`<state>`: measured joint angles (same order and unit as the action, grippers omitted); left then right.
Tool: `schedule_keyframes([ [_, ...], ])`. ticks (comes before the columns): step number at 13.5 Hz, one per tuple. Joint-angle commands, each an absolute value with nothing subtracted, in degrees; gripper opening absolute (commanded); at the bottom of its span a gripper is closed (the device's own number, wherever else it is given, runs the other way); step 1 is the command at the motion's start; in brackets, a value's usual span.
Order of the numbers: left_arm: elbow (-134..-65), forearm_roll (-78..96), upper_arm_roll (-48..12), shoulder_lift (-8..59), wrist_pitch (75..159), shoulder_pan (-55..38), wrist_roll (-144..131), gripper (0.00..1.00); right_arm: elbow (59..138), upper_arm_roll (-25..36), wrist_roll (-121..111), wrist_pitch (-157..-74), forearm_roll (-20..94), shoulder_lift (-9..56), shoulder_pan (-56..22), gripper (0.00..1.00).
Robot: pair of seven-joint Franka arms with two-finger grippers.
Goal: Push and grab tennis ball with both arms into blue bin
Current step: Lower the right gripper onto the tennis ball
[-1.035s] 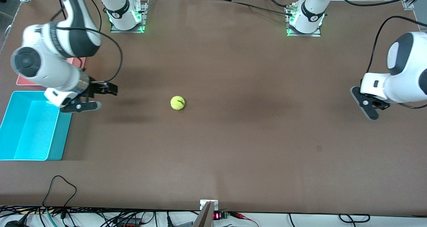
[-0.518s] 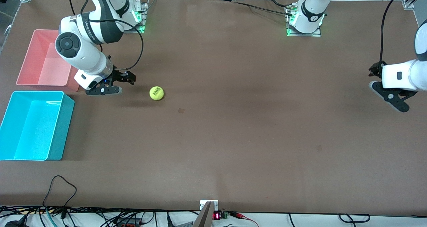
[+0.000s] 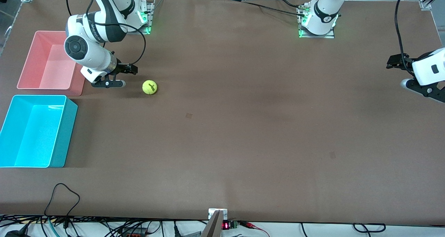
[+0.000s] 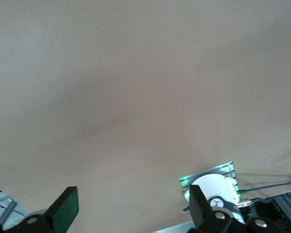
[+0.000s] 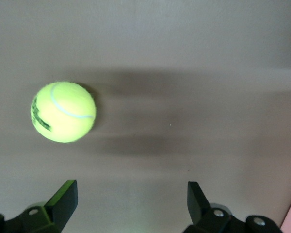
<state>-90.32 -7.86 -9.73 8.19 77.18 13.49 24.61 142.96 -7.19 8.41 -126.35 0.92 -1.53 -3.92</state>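
— While the right gripper [image 3: 116,77] sits low over the bench [image 3: 243,125] with its fingers spread wide, where is the ball [image 3: 150,87]?

— On the bench just beside that gripper, toward the left arm's end of it and a touch nearer the front camera. They are apart; nothing is touching the ball. In the right wrist view the ball [image 5: 63,111] lies ahead of the fingers and off toward one of them, not centred in the gap.

— So the right gripper [image 5: 131,204] has nothing in it?

— Nothing. Its jaws stand well apart with only bare bench between them.

— And the bins?

— The blue bin [image 3: 62,125] stands at the right arm's end of the bench, nearer the front camera than the ball and well apart from it. The pink bin [image 3: 33,61] is beside it, farther from the camera, right next to the right gripper.

— What about the left gripper [image 3: 403,75]?

— It is over the left arm's end of the bench, partly cut off at the edge of the front view, well away from the ball. Its wrist view shows the left gripper [image 4: 131,208] with fingers spread wide and nothing held, only bare bench and an arm base [image 4: 211,187] in sight.
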Motion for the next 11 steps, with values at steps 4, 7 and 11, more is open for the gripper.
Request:
schedule_keyframes([
  [4,-93.25,-6.50,-6.33,6.68,79.19,10.99,21.53,1.00,149.32,-10.11,5.99,-136.04,1.06,-2.03,-2.21,1.00],
  [7,-93.25,-6.50,-6.42,6.77,78.93,11.07,21.53,1.00,149.68,-10.11,5.10,-137.11,1.05,-0.53,-1.50,1.00],
  [11,-93.34,-6.59,-6.42,6.77,78.84,11.16,21.53,1.00,150.29,-11.41,4.75,-140.09,1.05,2.10,-1.58,1.00],
])
